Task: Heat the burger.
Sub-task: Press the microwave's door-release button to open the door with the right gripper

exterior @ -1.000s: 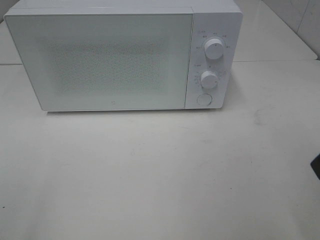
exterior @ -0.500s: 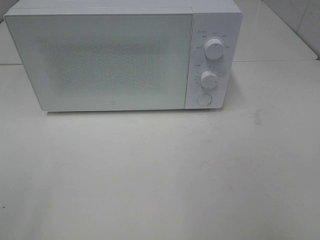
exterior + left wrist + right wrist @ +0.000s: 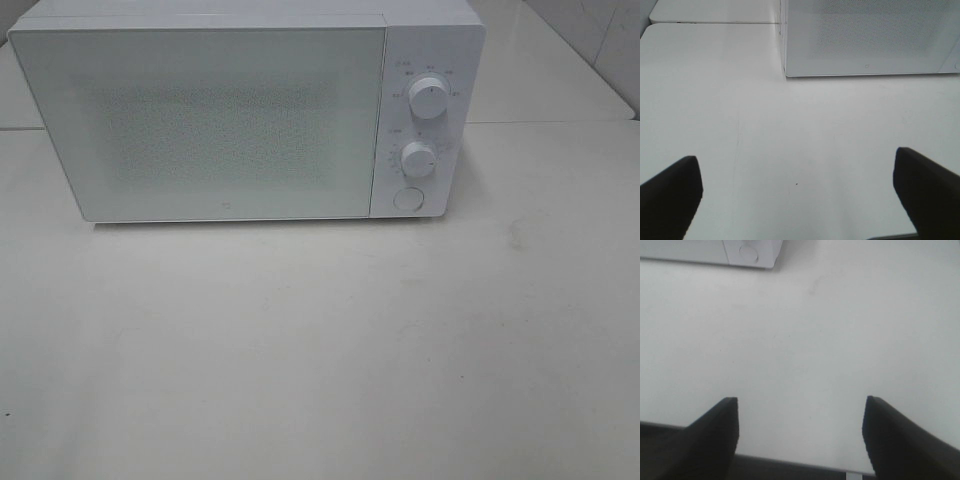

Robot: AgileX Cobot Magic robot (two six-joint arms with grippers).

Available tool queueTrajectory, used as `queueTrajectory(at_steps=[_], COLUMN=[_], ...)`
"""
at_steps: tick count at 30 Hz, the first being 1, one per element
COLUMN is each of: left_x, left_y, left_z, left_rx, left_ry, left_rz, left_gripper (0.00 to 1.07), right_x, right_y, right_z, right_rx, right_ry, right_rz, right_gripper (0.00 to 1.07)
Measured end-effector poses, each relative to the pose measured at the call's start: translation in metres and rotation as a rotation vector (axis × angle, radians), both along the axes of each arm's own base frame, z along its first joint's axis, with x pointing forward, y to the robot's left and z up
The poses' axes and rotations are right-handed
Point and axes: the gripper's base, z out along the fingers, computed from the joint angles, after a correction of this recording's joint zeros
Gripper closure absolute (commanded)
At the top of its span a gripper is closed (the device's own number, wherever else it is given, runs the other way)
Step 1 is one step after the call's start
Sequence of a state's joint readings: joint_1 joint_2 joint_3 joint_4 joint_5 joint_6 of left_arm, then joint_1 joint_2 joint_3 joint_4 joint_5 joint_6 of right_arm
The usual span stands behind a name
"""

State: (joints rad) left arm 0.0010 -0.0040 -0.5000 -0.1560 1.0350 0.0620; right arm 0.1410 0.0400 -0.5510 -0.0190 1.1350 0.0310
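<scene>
The burger is out of view in every frame. A white microwave (image 3: 200,120) stands at the back of the table with its door shut; I cannot see through the door. Neither gripper shows in the exterior high view. In the left wrist view my left gripper (image 3: 797,185) is open over bare table, with the microwave's (image 3: 865,35) lower left corner ahead of it. My right gripper (image 3: 800,430) is also open, with nothing between its fingers. It hangs near the table's front edge, and the microwave's (image 3: 715,250) lower right corner lies far ahead.
The microwave's right panel carries two knobs (image 3: 428,100) (image 3: 418,160) and a round button (image 3: 407,198). The white table (image 3: 320,350) stretches in front of it. A tiled wall (image 3: 600,40) rises at the back right.
A dark piece at the right edge of the exterior high view one second ago has gone out of frame. Nothing else has moved.
</scene>
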Motion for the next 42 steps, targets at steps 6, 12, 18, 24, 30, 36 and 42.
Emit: queueTrajectory(at_steps=[6, 12, 18, 24, 30, 36, 42], left_x=[0.0, 0.0, 0.0, 0.0, 0.0, 0.0, 0.0], left_y=[0.0, 0.0, 0.0, 0.0, 0.0, 0.0, 0.0], left_z=[0.0, 0.0, 0.0, 0.0, 0.0, 0.0, 0.0], left_rx=[0.001, 0.001, 0.001, 0.001, 0.001, 0.001, 0.001], left_ry=[0.0, 0.0, 0.0, 0.0, 0.0, 0.0, 0.0], left_rz=[0.0, 0.0, 0.0, 0.0, 0.0, 0.0, 0.0], left_gripper=[0.09, 0.09, 0.09, 0.09, 0.09, 0.09, 0.09], right_x=[0.0014, 0.0024, 0.0026, 0.0026, 0.0026, 0.0026, 0.0026], right_y=[0.001, 0.0018, 0.0018, 0.0018, 0.0018, 0.0018, 0.0018], right_z=[-0.0053, -0.0054, -0.0051, -0.0051, -0.0051, -0.005, -0.005], right_rx=[0.011, 0.017, 0.017, 0.017, 0.017, 0.018, 0.018], right_ry=[-0.084, -0.093, -0.097, -0.097, -0.097, -0.098, -0.098], right_rz=[-0.049, -0.053, -0.053, -0.053, -0.053, -0.053, -0.053], right_gripper=[0.38, 0.38, 0.3, 0.3, 0.31, 0.31, 0.31])
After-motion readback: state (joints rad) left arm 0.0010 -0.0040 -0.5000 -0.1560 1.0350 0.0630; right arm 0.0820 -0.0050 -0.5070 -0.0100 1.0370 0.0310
